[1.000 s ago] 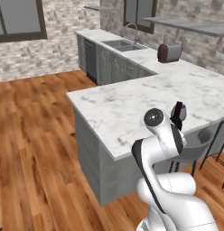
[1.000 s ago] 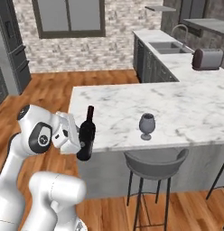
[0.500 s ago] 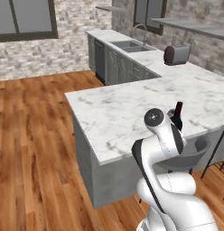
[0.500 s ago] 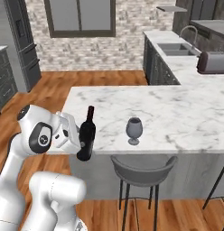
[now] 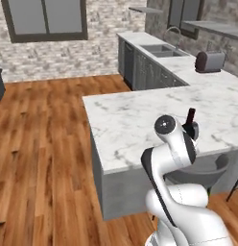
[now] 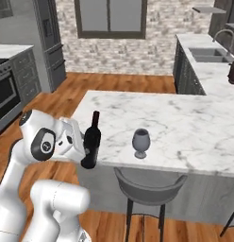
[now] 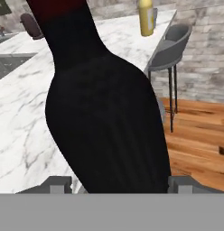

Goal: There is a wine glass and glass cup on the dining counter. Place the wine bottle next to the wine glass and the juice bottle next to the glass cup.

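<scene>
The wine bottle stands upright in the pincer, which is clamped on the lower body of the bottle from the side. In the hand view the dark bottle rises right in front of the camera, its red patch at the top of the neck, with a finger tip showing at each flank of the glass. The bottle's base hangs at the near edge of the dining counter, over the overhang, and whether it touches the slab cannot be told. From the left base view just the red-topped neck shows past the arm's wrist.

Just beyond the pincer, on the marble top, stands the wine glass, upright and near the counter's near edge, apart from the bottle. Far past the pincer along the counter, the hand view shows the juice bottle, yellow, standing upright near the counter's rim.

A grey stool sits under the overhang below the wine glass. Another grey stool stands below the juice bottle's end of the counter.
</scene>
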{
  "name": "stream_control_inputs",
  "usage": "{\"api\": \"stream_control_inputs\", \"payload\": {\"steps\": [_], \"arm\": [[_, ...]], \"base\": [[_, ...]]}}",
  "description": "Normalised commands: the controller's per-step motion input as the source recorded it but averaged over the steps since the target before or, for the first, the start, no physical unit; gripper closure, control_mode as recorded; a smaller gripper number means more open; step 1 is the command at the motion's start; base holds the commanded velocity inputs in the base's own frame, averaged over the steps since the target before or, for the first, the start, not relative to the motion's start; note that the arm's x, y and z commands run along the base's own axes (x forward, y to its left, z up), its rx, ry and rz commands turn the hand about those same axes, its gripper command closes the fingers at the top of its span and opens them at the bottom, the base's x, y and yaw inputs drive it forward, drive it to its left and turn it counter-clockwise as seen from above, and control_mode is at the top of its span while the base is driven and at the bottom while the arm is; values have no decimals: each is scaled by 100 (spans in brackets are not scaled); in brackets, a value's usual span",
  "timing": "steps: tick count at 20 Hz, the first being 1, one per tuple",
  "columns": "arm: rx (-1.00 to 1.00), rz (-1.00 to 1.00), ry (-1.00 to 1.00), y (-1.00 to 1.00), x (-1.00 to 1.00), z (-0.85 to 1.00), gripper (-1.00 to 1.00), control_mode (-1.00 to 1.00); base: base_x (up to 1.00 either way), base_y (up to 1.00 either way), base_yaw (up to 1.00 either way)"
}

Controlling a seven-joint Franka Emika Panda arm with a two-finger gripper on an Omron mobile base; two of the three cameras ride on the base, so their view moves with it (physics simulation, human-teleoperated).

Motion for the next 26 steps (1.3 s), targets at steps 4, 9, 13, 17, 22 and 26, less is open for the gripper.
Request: {"api": "stream_control_inputs", "payload": {"steps": [4,9,13,17,22,26], "arm": [[0,0,0,0,0,0,100,100],[0,0,0,0,0,0,100,100],[0,0,0,0,0,0,100,100],[0,0,0,0,0,0,100,100],[0,0,0,0,0,0,100,100],[0,0,0,0,0,0,100,100]], "base": [[51,-31,30],[54,-30,27],[41,-33,23],[36,-31,19],[38,-22,8],[29,-11,3]]}}
